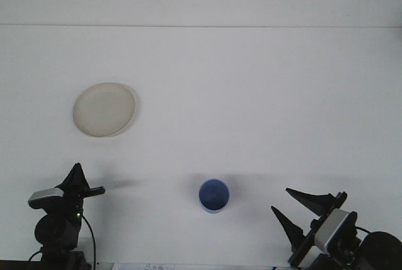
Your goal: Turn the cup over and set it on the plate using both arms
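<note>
Left tool [85, 185] is parked low at the near left edge of the white counter [251, 94]; its finger gap cannot be told from this view. The cream plate [104, 109] lies bare at left, well apart from everything. The blue cup [214, 195] stands mouth-up near the front centre, untouched, so the flip is judged done. Right tool [295, 210] is seen spread wide and empty at the near right. Transfer to the plate is judged outstanding.

No readable text, no labels, no brands (numbers and signs likewise)
</note>
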Robot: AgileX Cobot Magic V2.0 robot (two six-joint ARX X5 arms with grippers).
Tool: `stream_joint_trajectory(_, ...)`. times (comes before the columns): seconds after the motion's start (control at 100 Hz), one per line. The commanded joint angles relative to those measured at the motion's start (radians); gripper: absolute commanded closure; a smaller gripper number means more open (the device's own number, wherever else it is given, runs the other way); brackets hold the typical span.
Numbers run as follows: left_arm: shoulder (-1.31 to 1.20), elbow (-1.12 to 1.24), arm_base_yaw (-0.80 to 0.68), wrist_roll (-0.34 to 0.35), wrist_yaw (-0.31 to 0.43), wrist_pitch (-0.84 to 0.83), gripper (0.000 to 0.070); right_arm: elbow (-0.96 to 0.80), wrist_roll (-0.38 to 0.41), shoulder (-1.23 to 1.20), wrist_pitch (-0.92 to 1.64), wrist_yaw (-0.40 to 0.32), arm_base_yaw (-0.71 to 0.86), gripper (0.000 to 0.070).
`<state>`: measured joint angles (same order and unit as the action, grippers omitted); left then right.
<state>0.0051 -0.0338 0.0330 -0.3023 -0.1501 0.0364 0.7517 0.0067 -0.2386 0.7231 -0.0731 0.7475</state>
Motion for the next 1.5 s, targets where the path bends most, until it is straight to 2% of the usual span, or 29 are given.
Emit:
stream_joint_trajectory(0.0,-0.002,-0.005,-0.002,-0.146,0.041,0.026,0.0685,0.001,0.020,0.003,-0.012,0.010,0.010,0.0342)
stream_joint_trajectory(0.14,0.034,-0.140,0.000,-0.155,0.173,-0.010,0.0687,0.001,0.020,0.001,-0.013,0.022,0.010,0.0342)
stream_joint_trajectory(0.25,0.140,-0.315,0.001,-0.122,0.250,-0.147,0.0672,0.001,0.017,0.001,-0.014,0.035,0.010,0.0342)
stream_joint_trajectory(0.29,0.199,-0.387,0.001,-0.090,0.291,-0.212,0.0613,0.001,0.016,0.002,-0.013,0.051,0.010,0.0342)
stream_joint_trajectory(0.35,0.300,-0.499,0.003,-0.028,0.370,-0.317,0.0465,0.001,0.016,0.002,-0.013,0.063,0.010,0.0342)
stream_joint_trajectory(0.36,0.325,-0.526,0.004,-0.014,0.388,-0.342,0.0400,0.001,0.016,0.002,-0.013,0.064,0.010,0.0342)
stream_joint_trajectory(0.43,0.440,-0.643,0.019,0.038,0.465,-0.452,0.0246,0.001,0.015,0.002,-0.013,0.072,0.010,0.0342)
stream_joint_trajectory(0.46,0.490,-0.692,0.030,0.057,0.497,-0.497,0.0224,0.001,0.014,0.002,-0.013,0.075,0.010,0.0342)
stream_joint_trajectory(0.6,0.719,-0.893,0.137,0.099,0.601,-0.652,0.0226,0.001,-0.011,0.002,-0.013,0.075,0.010,0.0342)
stream_joint_trajectory(0.79,0.996,-1.078,0.399,0.134,0.595,-0.772,0.0229,0.001,-0.022,0.002,-0.013,0.082,0.010,0.0342)
stream_joint_trajectory(0.99,1.272,-1.220,0.649,0.145,0.507,-0.806,0.0230,0.001,-0.030,0.002,-0.013,0.082,0.010,0.0342)
stream_joint_trajectory(1.14,1.431,-1.303,0.740,0.165,0.434,-0.815,0.0230,0.001,-0.029,0.002,-0.012,0.082,0.010,0.0342)
stream_joint_trajectory(1.49,1.651,-1.371,0.808,0.190,0.430,-0.826,0.0230,0.001,-0.034,0.002,-0.012,0.082,0.010,0.0342)
